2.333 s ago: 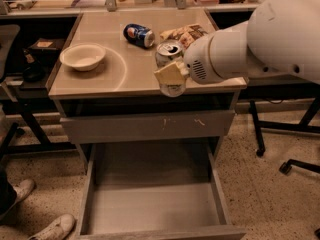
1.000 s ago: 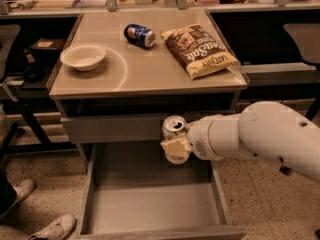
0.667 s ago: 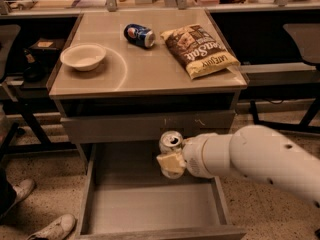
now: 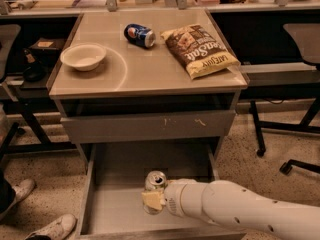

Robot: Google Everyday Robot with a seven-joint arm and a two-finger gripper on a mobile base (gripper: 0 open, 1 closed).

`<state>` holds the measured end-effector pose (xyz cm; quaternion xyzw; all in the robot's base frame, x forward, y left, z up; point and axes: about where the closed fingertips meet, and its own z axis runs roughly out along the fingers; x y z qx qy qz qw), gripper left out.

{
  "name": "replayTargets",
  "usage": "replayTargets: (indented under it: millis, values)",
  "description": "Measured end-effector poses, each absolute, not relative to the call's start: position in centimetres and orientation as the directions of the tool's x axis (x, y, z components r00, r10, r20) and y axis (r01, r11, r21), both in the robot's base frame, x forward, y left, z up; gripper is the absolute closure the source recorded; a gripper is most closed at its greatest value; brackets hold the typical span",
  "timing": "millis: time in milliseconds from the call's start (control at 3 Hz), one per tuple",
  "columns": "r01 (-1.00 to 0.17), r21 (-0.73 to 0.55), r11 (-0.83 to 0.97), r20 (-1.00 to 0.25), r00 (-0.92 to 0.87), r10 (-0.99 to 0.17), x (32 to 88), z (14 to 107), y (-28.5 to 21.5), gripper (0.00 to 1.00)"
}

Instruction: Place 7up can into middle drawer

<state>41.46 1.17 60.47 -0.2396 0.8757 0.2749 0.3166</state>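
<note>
The 7up can (image 4: 155,180), pale silver with a shiny pull-tab top, stands upright inside the open middle drawer (image 4: 117,211), a wide shallow grey box pulled out at the bottom of the cabinet. My gripper (image 4: 153,200) is shut on the can from the right side and holds it low over the drawer floor, near the middle front. The can's lower part is hidden behind a pale fingertip (image 4: 152,201). My white arm reaches in from the lower right, over the drawer's right wall.
On the cabinet top are a dark blue can (image 4: 139,35) on its side, a chip bag (image 4: 200,49) and a white bowl (image 4: 83,56). A closed grey drawer front (image 4: 150,126) with white scratches sits above the open drawer. Chair legs (image 4: 295,166) stand right, shoes (image 4: 52,227) lower left.
My arm has carried the can down from the level of the cabinet top, past the scratched drawer front, into the open drawer, and slightly leftward.
</note>
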Motion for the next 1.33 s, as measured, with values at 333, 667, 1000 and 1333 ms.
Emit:
replayTargets:
  millis: [333,667,1000,1333]
  values:
    - [-0.563,0.343,0.752,-0.697,-0.689,-0.199,42.5,59.4,1.0,1.0]
    - [-0.565,0.344,0.75,-0.698,-0.688,-0.198,42.3,59.1,1.3,1.0]
    - [-0.495,0.431,0.754,-0.619,-0.771,-0.152,40.0,53.7,3.2,1.0]
    - [-0.425,0.467,0.775,-0.588,-0.804,-0.086,40.5,48.7,4.9,1.0]
